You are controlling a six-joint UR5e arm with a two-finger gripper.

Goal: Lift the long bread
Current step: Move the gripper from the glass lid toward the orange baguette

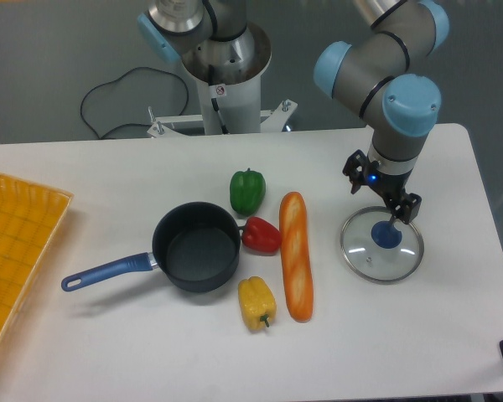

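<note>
The gripper [391, 219] is found directly over the blue knob of the glass lid [381, 244], at the right of the table [453, 335]; whether its fingers are open or closed on the knob cannot be told from this view. The long bread [296, 255] is seen lying flat left of the lid, its length running from far to near, with the red pepper [261, 235] touching its left side and the yellow pepper [256, 302] just beside its near end. For a sound pick, it is judged that the gripper should be brought left, lowered over the loaf's middle, and closed across its narrow width, the peppers being avoided. The arm is bent down from the upper right, the wrist held near vertical.
</note>
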